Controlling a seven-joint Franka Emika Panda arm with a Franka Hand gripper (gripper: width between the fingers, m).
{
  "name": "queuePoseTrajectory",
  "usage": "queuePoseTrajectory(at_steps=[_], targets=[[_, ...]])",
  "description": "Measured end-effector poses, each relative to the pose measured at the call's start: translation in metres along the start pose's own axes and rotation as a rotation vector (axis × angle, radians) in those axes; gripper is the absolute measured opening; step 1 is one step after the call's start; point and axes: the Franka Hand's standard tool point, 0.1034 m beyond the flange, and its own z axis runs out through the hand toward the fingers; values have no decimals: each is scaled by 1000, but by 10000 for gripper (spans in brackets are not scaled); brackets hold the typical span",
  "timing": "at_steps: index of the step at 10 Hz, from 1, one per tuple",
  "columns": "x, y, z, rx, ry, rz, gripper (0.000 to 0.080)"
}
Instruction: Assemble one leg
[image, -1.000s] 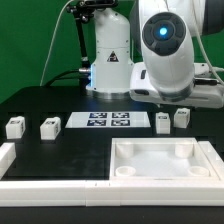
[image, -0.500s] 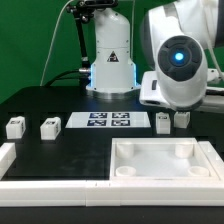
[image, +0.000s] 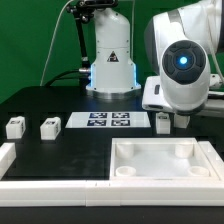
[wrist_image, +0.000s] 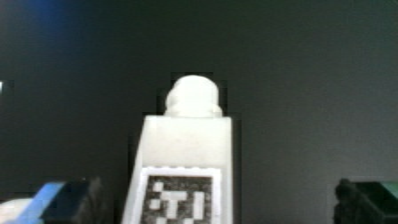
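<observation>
Now the arm has shifted toward the exterior view's right and hangs above the rightmost leg (wrist_image: 185, 140) on the surface (image: 60, 105). The gripper (wrist_image: 215, 198) is spread, 1 finger each side, apparently clear: a grasp looks imminent. No legible writing; only the leg's marker tag (wrist_image: 175, 192).

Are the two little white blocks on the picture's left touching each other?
No, the outer leg and the inner leg stand apart, black table showing between them.
</observation>
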Motion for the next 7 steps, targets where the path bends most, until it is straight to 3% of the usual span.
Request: queuePoseTrajectory(at_steps=[1,2,3,5,7], targets=[[0,0,0,-1,-1,1,649],[0,-1,0,0,0,0,526],[0,0,0,0,0,0,526],[0,0,0,-1,0,0,286],[0,0,0,-1,0,0,288]])
